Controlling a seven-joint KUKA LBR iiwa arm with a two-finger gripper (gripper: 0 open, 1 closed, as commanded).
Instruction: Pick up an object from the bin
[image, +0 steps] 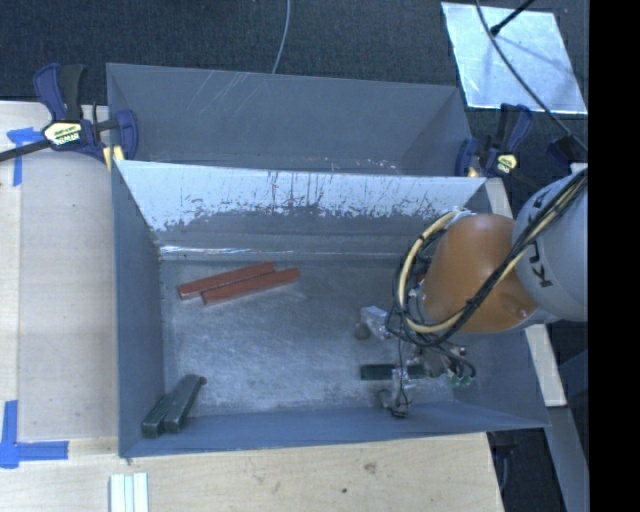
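The arm's gripper (400, 385) hangs low over the near right floor of the bin (137, 300), spread or pressed together one cannot tell, well apart from two reddish-brown bars (240, 283) far left and two dark blocks (172, 405) in the near-left corner.

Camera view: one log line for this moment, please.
gripper: low in bin, lower-right corner | brown bars: upper-left floor | dark blocks: lower-left corner

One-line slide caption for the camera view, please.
Gripper low at right of the bin; brown sticks and dark blocks lie leftward.
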